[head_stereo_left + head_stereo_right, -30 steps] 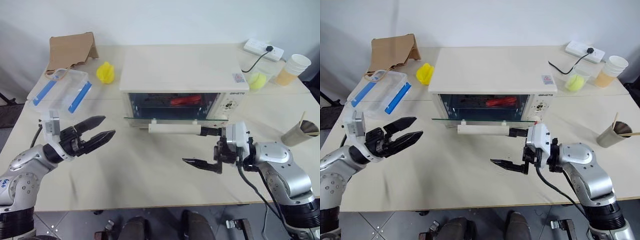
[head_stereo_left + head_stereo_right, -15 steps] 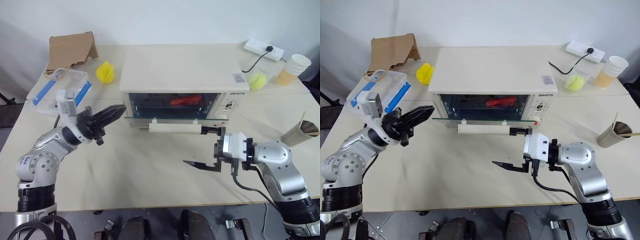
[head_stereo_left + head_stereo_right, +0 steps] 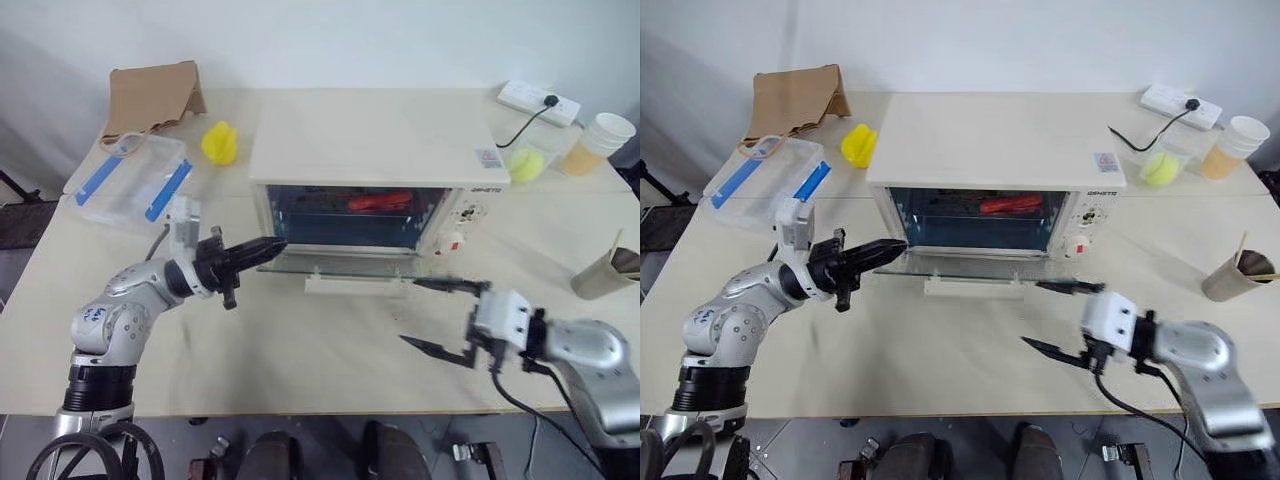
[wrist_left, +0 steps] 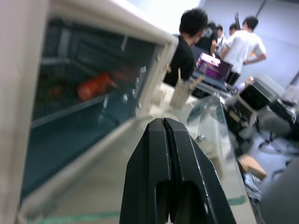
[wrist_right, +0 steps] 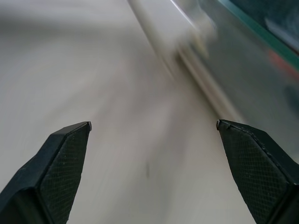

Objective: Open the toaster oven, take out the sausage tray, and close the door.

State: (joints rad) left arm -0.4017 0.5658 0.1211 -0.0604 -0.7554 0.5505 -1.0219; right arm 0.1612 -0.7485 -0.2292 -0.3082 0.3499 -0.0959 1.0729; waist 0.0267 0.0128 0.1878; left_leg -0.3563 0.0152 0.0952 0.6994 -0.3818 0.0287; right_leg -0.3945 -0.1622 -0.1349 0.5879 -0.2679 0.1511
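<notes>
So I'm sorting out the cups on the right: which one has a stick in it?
The brown paper cup nearest the table's front edge; the stacked white cups at the back hold none.

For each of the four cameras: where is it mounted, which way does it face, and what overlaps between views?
Left eye view: on the head, looking forward and down at the table, the toaster oven with the door folded down; both arms show, left hand shut, right hand open.
Right eye view: the same scene.
Left wrist view: along its shut fingers into the oven at the red sausage; people stand beyond.
Right wrist view: between its open fingers toward the door's handle.
Shared: oven and door in all.
</notes>
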